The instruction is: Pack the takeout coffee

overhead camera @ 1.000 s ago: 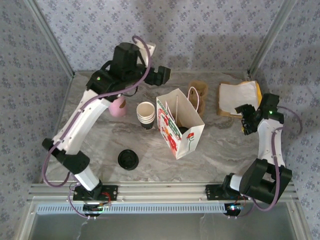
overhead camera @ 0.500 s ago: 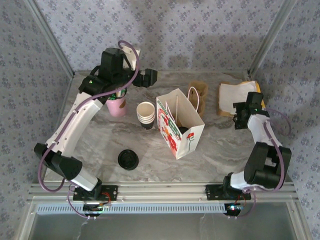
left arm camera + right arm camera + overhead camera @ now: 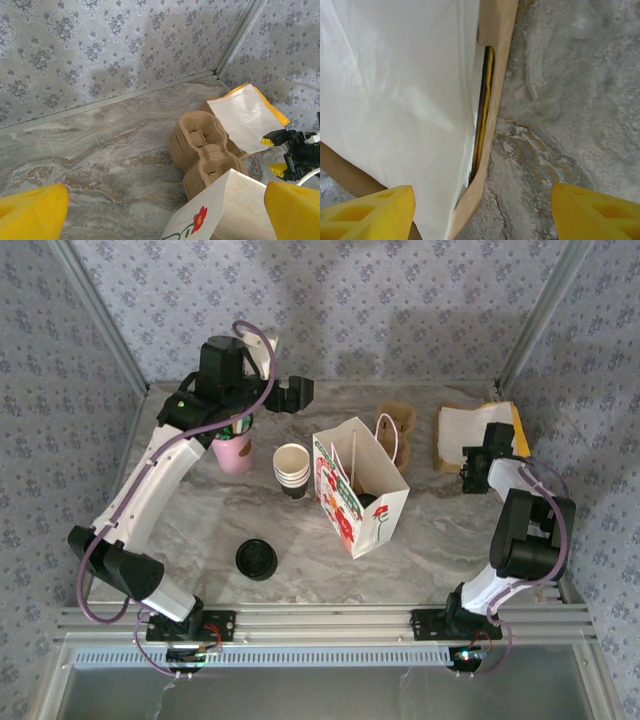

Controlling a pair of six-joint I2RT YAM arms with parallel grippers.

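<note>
- A grey marbled table [image 3: 200,530] is seen from above, with patterned wallpaper panels behind it. Two black-and-white robot arms are mounted at its near edge.
- A white paper gift bag with a red and green print [image 3: 345,510] stands upright and open at the middle of the table.
- The takeout coffee [image 3: 366,502] sits low inside that bag. A dark round lid shows through the open mouth, and the bag's walls hide the cup's body.
- A thin pale straw [image 3: 352,455] stands in the bag beside the coffee.
- The left gripper [image 3: 298,396] hangs over the far left of the table. It is above and to the right of a pink cup of green-and-white straws [image 3: 235,452].
- The left jaws stand wide apart and hold nothing. Their yellow fingertips [image 3: 30,210] sit in the lower corners of the left wrist view.
- A brown moulded-pulp cup carrier [image 3: 200,150] lies on the table behind the bag.
- A stack of lidless cream paper cups [image 3: 291,470] stands just left of the bag, between it and the pink cup.
- A round black plastic lid [image 3: 256,559] lies flat on the table nearer the arms, well apart from the bag.
- The right gripper [image 3: 476,472] points down at the near left corner of a pile of white paper sheets on brown and yellow backing [image 3: 478,430], at the far right.
- The right jaws are apart and clamp nothing. In the right wrist view the pile's brown edge runs between the two fingertips. I cannot tell whether they touch it.
</note>
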